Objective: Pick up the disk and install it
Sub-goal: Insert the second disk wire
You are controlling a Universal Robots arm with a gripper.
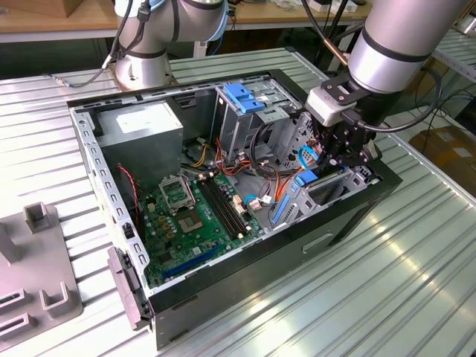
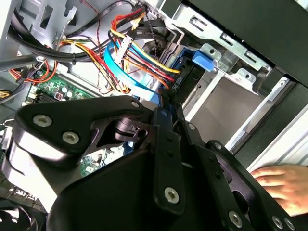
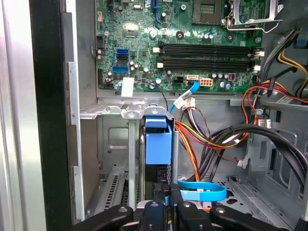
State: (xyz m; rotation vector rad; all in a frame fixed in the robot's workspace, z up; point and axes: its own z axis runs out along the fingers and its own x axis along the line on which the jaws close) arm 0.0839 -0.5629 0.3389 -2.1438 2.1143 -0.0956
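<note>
Disk: the flat dark grey hard drive with blue plastic carrier rails (image 3: 158,147) stands on edge in the drive bay at the front corner of the open black computer case (image 1: 357,216), on the exterior view's right. In the first wrist view its blue end faces the camera and its dark body runs down towards the fingers.

Fingers: the black gripper (image 1: 343,149) sits directly over the disk. In the first wrist view the two finger (image 3: 163,204) tips look pressed together on the disk's thin edge, so they seem clamped on it; the contact itself is partly hidden.

Long axis: the disk's long side runs along the silver metal bay walls (image 3: 132,159), in line with the slot, and its flat faces are parallel to those walls.

Arm: the single grey robot arm (image 1: 401,37) reaches down from the far right of the exterior view.

Room: tight. A bundle of red, yellow and orange wires (image 3: 202,137) and a flat blue data cable (image 3: 202,192) lie just beside the bay, on the side towards the green motherboard (image 1: 193,216).

Surface: the case lies on its side on a ribbed silver metal bench (image 1: 372,297).

Person: a hand (image 2: 284,185) rests on the bench just outside the case wall, near the gripper.

Progress: the disk appears partly seated in the bay, not yet released.
</note>
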